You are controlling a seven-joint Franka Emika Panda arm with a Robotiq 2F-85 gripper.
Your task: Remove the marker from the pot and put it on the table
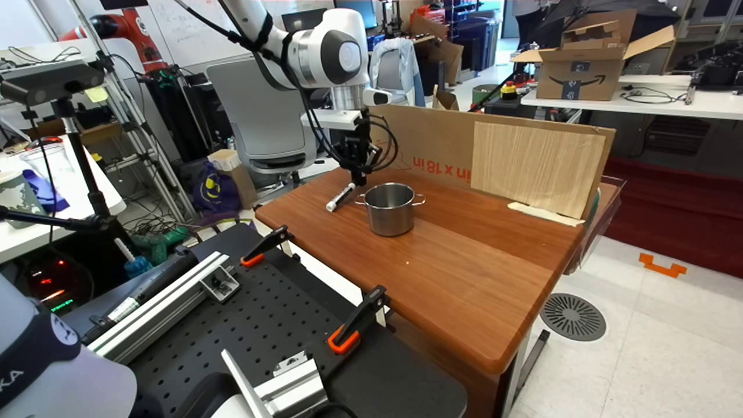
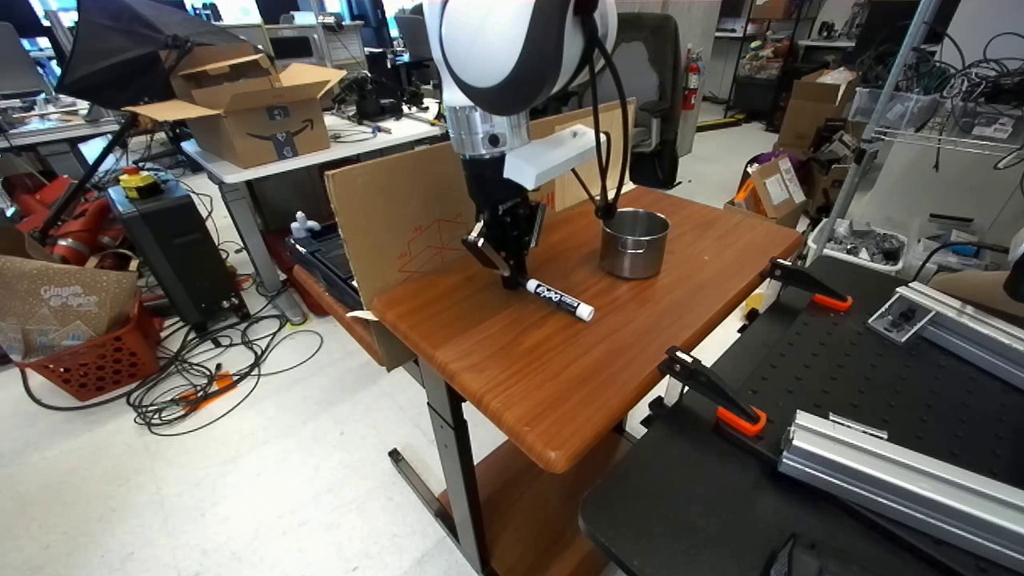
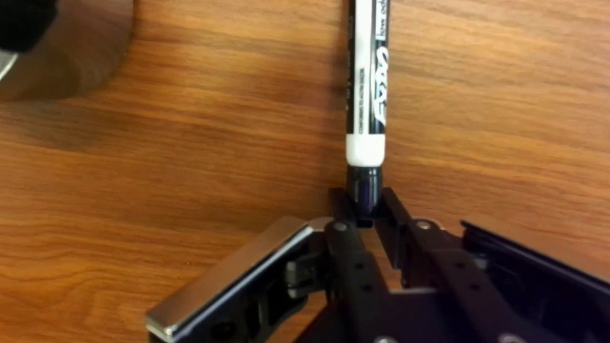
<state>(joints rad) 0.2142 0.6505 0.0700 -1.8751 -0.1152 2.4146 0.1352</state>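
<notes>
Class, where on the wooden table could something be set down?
Free: the table between pot and pale panel, and the table end bordered by marker and cardboard. Crowded: beside the pot, where the gripper holds the marker's dark end.

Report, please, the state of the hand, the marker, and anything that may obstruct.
Hand gripping marker by its black end. Marker outside pot, low at table; contact unclear. Pot stands beside, not beneath marker.

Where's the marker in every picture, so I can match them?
In an exterior view: marker just left of middle, left of the pot.
In an exterior view: marker just right of middle, lower left of the pot.
In the wrist view: marker upper middle, slightly right; pot top left.
Shared landmark: the pot, in all three views.
</notes>
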